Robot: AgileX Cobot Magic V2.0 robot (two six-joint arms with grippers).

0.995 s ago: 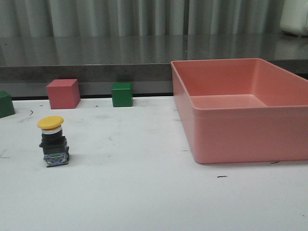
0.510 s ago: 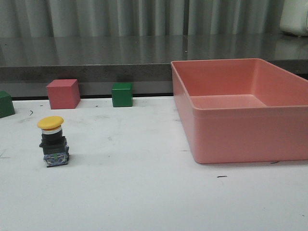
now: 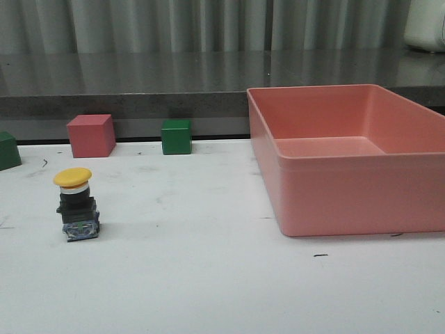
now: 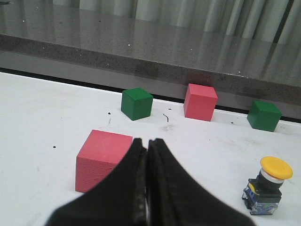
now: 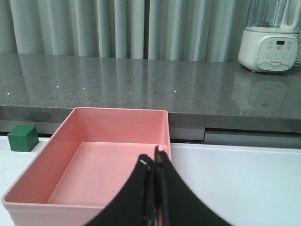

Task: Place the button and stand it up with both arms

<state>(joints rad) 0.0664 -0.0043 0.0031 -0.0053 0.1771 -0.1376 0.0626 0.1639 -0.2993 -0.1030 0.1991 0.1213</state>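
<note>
Pink bin — bare inside — button outside

The white counter, lightly scuffed and dotted with small dark marks, carries the button standing upright on its base at the left, yellow cap on top. Along the far edge sit a pink cube and a green cube, with another green cube at the left border; the left wrist view shows one more pink cube. A large pink bin rests on the right side.
</note>
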